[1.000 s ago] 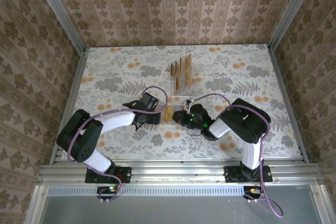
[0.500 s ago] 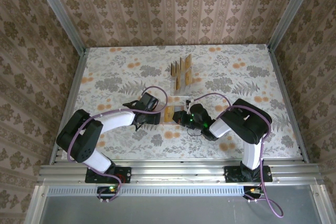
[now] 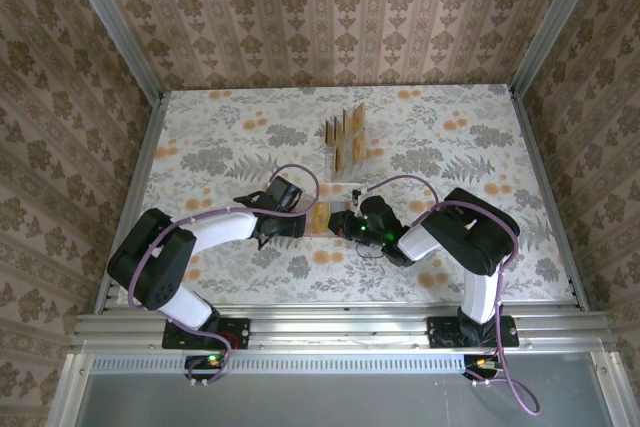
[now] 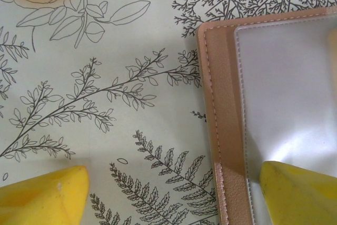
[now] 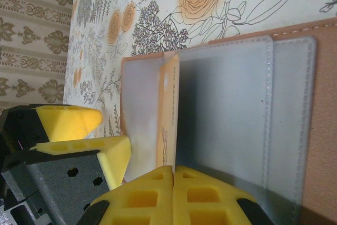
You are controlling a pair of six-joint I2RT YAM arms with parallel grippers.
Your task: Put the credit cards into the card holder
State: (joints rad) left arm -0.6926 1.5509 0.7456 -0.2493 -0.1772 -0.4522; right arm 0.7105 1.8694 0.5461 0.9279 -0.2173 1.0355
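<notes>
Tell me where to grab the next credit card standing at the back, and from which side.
Take its free top edge, coming straight down from above and pinching across the two flat faces. The credit cards stand upright on edge with gaps between them, so the upper edge looks easiest to close on.

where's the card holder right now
Top view: the card holder lies open on the table, near the middle, between the left hand and the right hand.
</notes>
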